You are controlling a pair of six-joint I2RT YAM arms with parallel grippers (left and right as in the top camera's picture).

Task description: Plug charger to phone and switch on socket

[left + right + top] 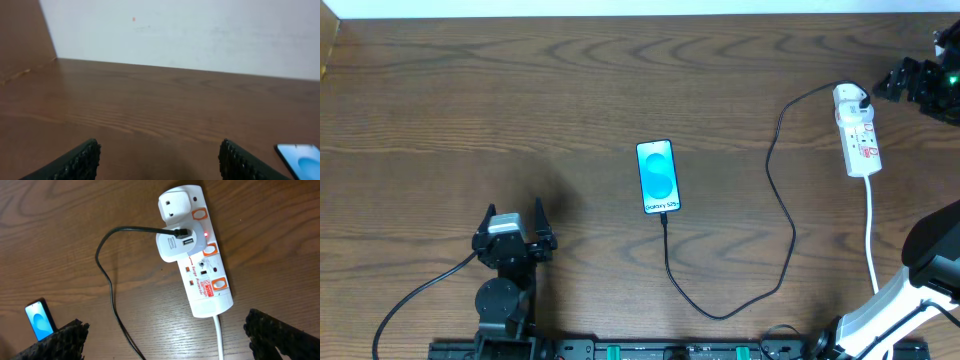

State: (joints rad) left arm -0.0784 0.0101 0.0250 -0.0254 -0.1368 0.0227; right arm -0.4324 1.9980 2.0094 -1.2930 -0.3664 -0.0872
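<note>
Currently: right end effector (167,340), hanging wide open, nearer arm; socket (197,255) lying on the table (50,230) just ahead of it, long axis running away; left end effector (157,160) gaping open, phone (300,155) lying off its right.

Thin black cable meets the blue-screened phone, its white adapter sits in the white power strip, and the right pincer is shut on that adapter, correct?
No. The right pincer is open and clear of the white adapter, as the right wrist view shows. The rest holds.
</note>
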